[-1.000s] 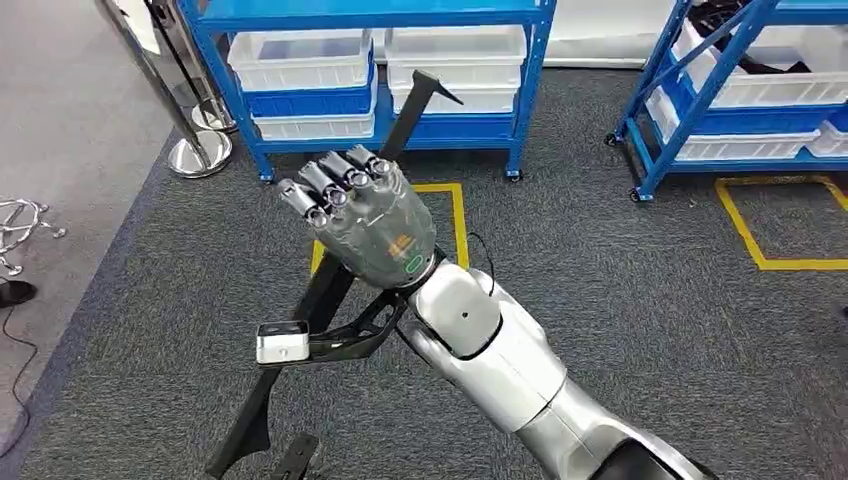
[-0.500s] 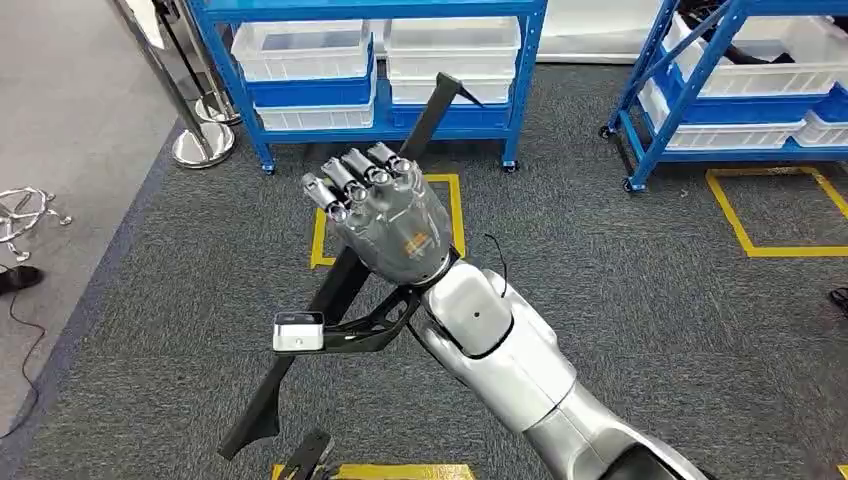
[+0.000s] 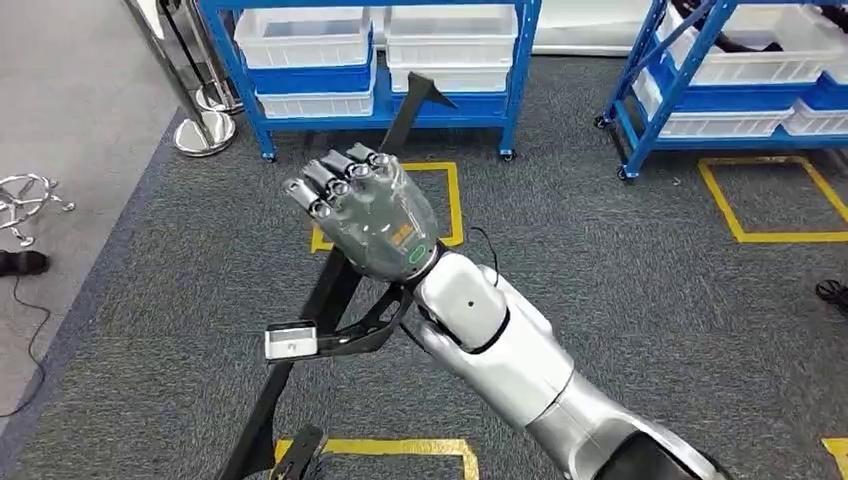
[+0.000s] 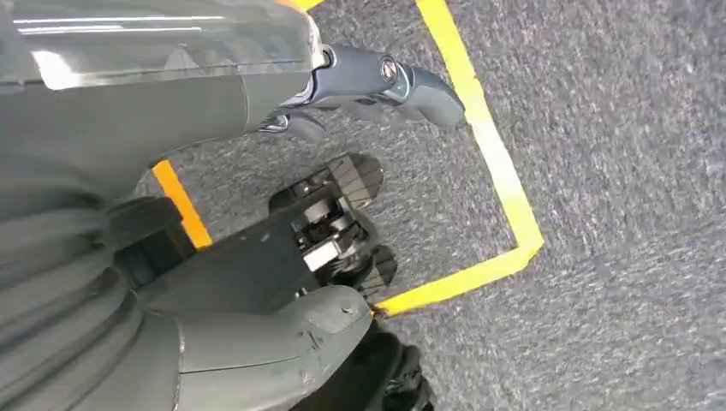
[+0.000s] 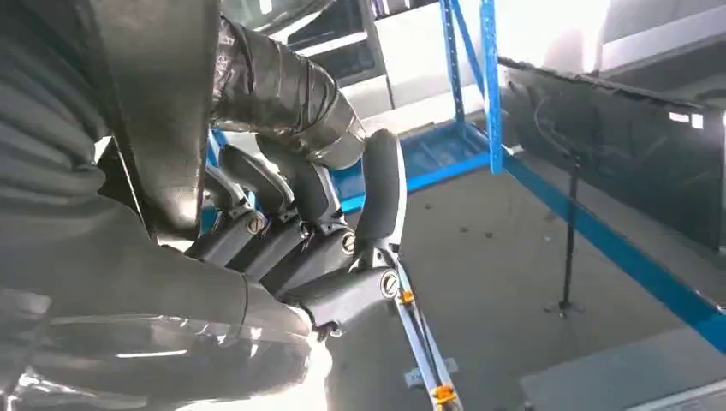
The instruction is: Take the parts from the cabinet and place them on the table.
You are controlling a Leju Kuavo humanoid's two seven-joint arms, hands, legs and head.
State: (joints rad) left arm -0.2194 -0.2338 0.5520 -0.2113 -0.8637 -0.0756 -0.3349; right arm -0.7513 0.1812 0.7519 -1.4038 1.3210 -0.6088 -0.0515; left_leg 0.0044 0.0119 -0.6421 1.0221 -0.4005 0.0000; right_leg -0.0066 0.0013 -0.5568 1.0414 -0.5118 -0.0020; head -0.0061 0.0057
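In the head view my right hand (image 3: 365,215) is raised in front of me and grips a long black bar-shaped part (image 3: 405,105). The part runs slantwise from near the blue rack down to the lower left. The right wrist view shows the fingers (image 5: 291,248) wrapped round the dark part (image 5: 163,111). My left hand (image 4: 257,94) hangs over the grey carpet, fingers apart, with nothing in it.
A blue rack (image 3: 515,90) with white bins (image 3: 300,35) stands ahead, and a second blue rack (image 3: 640,120) at the right. Yellow tape squares (image 3: 455,200) mark the carpet. Chrome stanchion bases (image 3: 205,130) stand at the left, with a dark shoe (image 3: 20,262) beyond the carpet edge.
The whole view has shifted, so the camera has moved. My right hand keeps its grip on the black part and sits a little further left in the picture.
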